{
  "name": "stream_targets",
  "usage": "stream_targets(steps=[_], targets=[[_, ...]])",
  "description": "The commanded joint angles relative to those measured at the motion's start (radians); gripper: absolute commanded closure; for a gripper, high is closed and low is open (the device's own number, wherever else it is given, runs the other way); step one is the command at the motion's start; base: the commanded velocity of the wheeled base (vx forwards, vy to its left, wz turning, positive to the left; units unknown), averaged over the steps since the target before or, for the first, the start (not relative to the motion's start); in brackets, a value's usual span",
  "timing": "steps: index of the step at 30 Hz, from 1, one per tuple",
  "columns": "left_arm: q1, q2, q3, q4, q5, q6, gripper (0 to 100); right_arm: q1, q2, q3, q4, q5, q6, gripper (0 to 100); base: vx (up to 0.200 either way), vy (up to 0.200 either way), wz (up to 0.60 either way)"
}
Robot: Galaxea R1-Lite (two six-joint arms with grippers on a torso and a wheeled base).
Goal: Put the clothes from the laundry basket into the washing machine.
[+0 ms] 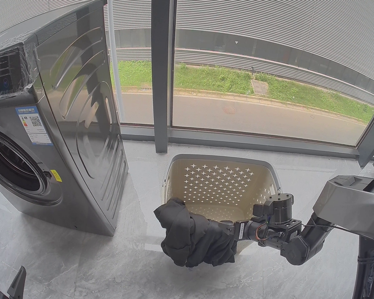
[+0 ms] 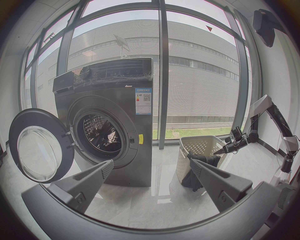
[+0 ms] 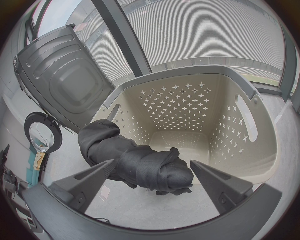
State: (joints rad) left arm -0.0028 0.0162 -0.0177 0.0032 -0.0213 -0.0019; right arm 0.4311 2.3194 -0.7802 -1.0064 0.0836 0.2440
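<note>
A dark grey garment (image 1: 192, 237) hangs over the near left corner of the cream laundry basket (image 1: 219, 181), its bulk outside the wall. My right gripper (image 1: 228, 229) is at that corner, open, with the twisted end of the garment (image 3: 147, 168) lying between its fingers (image 3: 93, 178). The basket's floor (image 3: 178, 143) is bare. The washing machine (image 1: 60, 115) stands to the left with its round door (image 2: 39, 145) swung open and the drum (image 2: 100, 137) exposed. My left gripper (image 2: 150, 164) is low at the near left, open and holding nothing, facing the machine.
A glass wall with a dark pillar (image 1: 159, 67) runs behind the basket and machine. Pale tiled floor (image 1: 111, 271) lies open between the machine's front, the basket and me.
</note>
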Motion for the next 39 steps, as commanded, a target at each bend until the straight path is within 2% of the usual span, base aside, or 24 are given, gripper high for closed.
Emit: stream_targets(steps=[1,20,32,39], targets=[[0.000,-0.016,0.018,0.001,0.000,-0.001,0,0.011,0.009,0.012,-0.001,0.002,-0.005,0,0.000,0.000,0.00],[0.000,-0.016,0.018,0.001,0.000,-0.003,0,0.037,0.089,-0.013,-0.035,0.005,-0.009,0,0.000,0.000,0.00],[0.000,-0.016,0.016,0.001,-0.002,0.000,0,0.032,0.071,-0.074,-0.037,0.008,-0.022,0,0.000,0.000,0.00],[0.000,-0.016,0.016,0.001,-0.002,0.000,0,0.028,0.028,-0.042,-0.034,0.010,-0.035,0,0.000,0.000,0.00]])
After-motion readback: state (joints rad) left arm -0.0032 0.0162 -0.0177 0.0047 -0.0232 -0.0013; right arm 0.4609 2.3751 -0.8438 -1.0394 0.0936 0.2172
